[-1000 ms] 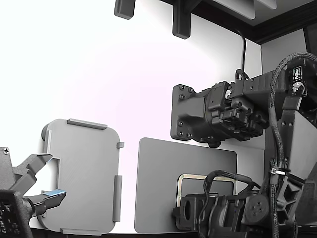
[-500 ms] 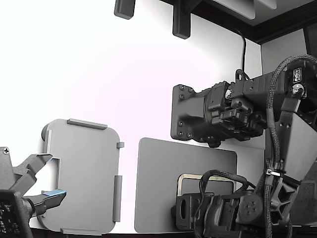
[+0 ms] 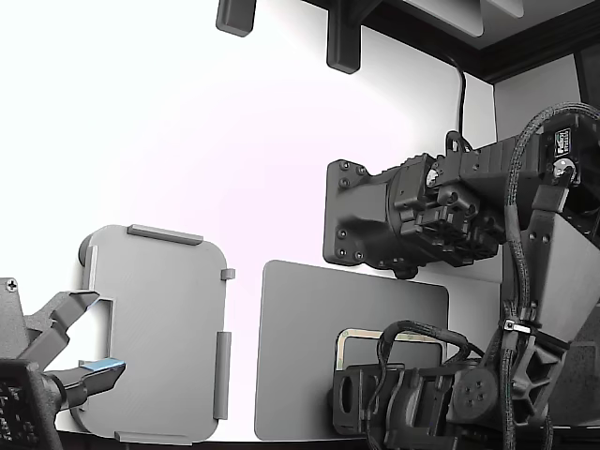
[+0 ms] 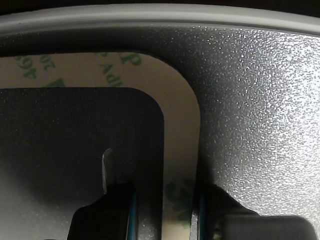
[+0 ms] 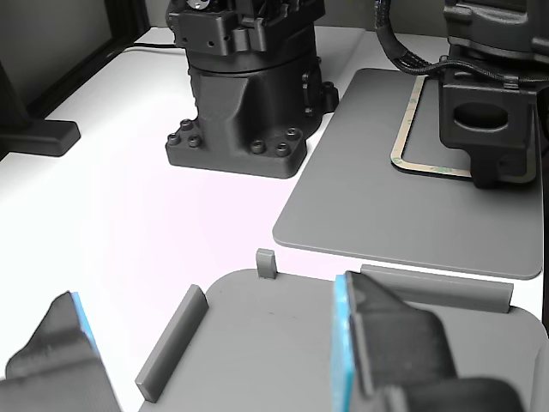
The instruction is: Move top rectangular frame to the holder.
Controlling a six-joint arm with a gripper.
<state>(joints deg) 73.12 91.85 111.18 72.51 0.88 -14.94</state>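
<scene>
The tool [image 4: 165,220] is set down low over the dark grey mat [image 3: 300,356], its two fingers straddling one side strip of the top rectangular frame [image 4: 177,150] — one finger [image 4: 120,215] inside the frame's open centre, the other just outside the strip. The gap between them is narrow, and whether the pads press the strip cannot be told. The frame lies flat on the mat, directly under the tool, its rounded corner just ahead of the fingertips. The holder [image 3: 159,333] is seen well apart from the tool, on the white tabletop [image 3: 187,141] beyond the mat's far edge toward the exterior view's left — raised tabs line its edges. A second arm's blue-padded gripper [image 5: 352,343] is seen over the holder.
</scene>
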